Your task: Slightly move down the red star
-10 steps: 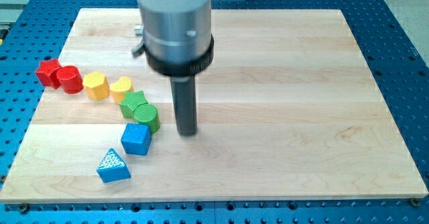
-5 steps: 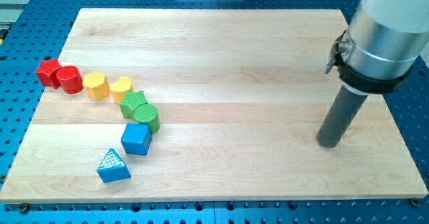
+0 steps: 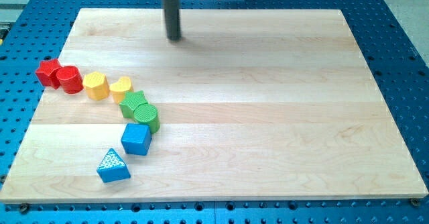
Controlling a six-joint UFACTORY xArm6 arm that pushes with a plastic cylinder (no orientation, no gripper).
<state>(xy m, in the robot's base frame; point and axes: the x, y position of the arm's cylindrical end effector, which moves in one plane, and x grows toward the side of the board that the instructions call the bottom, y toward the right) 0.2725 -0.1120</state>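
The red star (image 3: 47, 70) lies at the board's left edge, touching a red cylinder (image 3: 69, 79) on its right. My tip (image 3: 174, 38) is near the view's top, left of the middle, far up and to the right of the red star and apart from every block. The rod runs straight up out of the view.
A curved row runs from the red blocks: a yellow hexagon (image 3: 96, 85), a yellow heart (image 3: 121, 88), a green star (image 3: 133, 102), a green cylinder (image 3: 147, 117), a blue cube (image 3: 136, 139) and a blue triangle (image 3: 112, 165). The wooden board (image 3: 268, 103) rests on a blue perforated table.
My tip went from beside the green cylinder to the board's right side, then to the top left of the middle. No block has moved.
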